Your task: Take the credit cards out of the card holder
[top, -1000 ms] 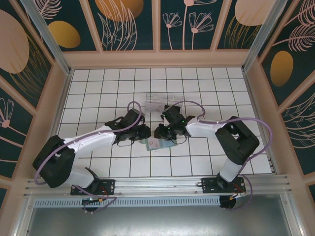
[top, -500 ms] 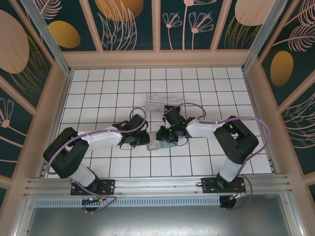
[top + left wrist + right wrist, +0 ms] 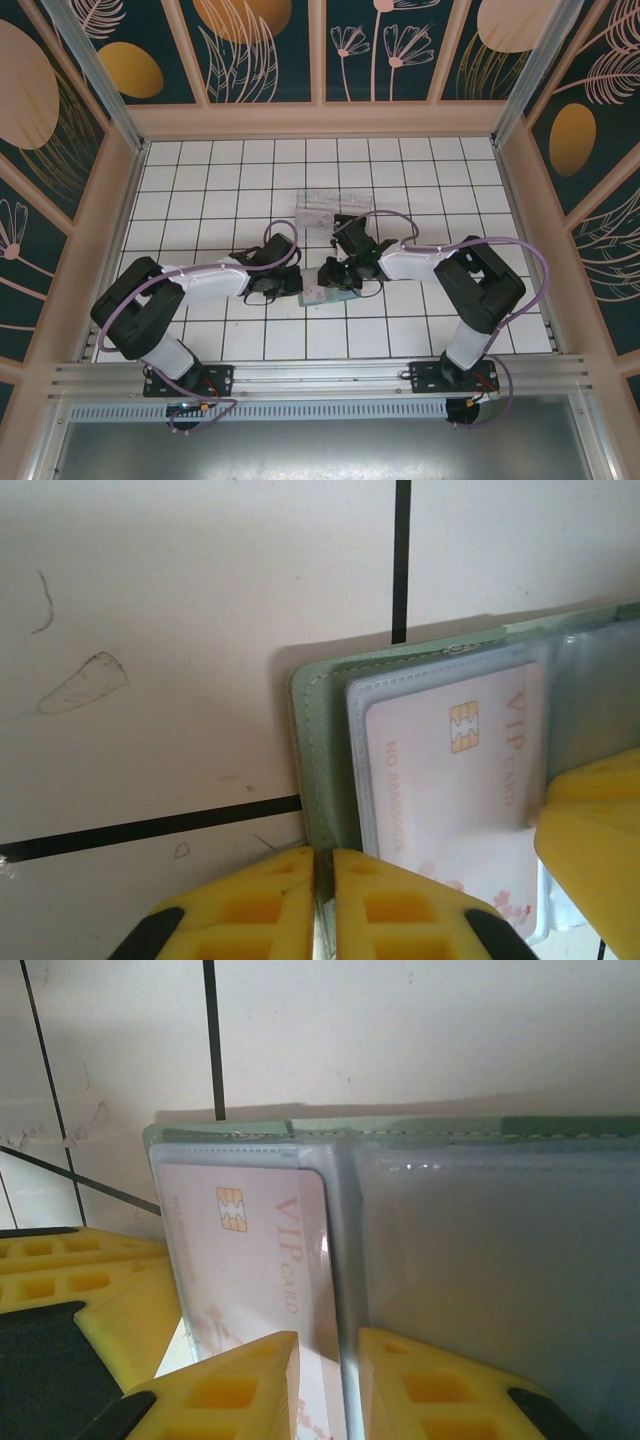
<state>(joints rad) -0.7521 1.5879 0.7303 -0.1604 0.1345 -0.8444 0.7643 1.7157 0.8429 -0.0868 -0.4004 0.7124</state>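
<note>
The left fingers (image 3: 250,910) are pressed together at the bottom of the left wrist view. They pinch the green outside edge of the card holder (image 3: 318,750). The right fingers (image 3: 235,1385) sit a little apart at the bottom of the right wrist view, one on each side of the clear pocket's edge by the fold. I cannot tell if they squeeze it or just rest there. The card holder lies open and flat on the white tiled desk (image 3: 180,630). From above, it is in the middle of the frame, between the two arms. The pink card (image 3: 450,800) is inside a clear pocket on the half that the left fingers hold. Its long side runs up and down the frame, pointing back toward the fingers. The card is just to the right of the left fingers and not touching them. One right finger lies over the card's near end, so I think the right arm is nearer to pull it out while the left arm holds the card holder in place.
</note>
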